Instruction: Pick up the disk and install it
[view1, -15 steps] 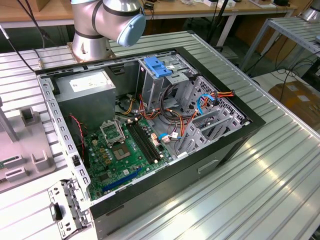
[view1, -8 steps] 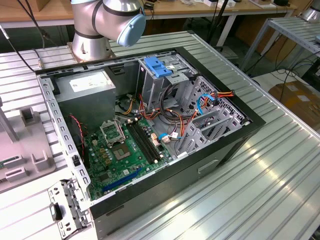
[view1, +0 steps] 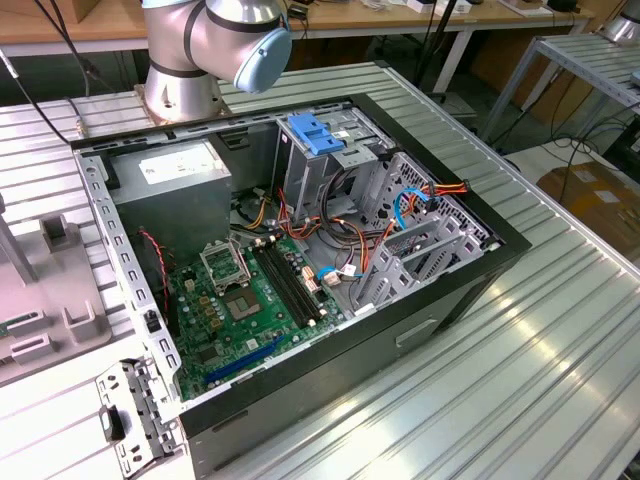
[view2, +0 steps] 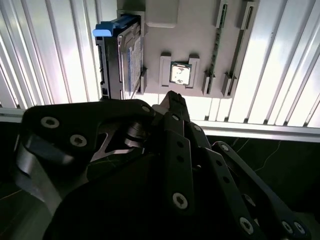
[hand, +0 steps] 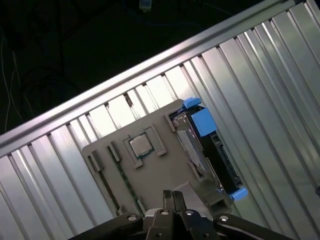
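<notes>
Pincer over the holder, disk not yet gripped.
The disk (hand: 211, 152) stands on edge in the grey holder (hand: 165, 170) on the counter (hand: 270, 75), beside a chip (hand: 141, 145). The pincer (hand: 173, 194) hangs above it, fingers seemingly together and empty. Risk: a skewed grip could jam the disk in its slot or knock the chip.

Bare ribbed table (hand: 270, 85) on 1 side of the disk (hand: 214, 150), grey holder (hand: 150, 172) against the other.
</notes>
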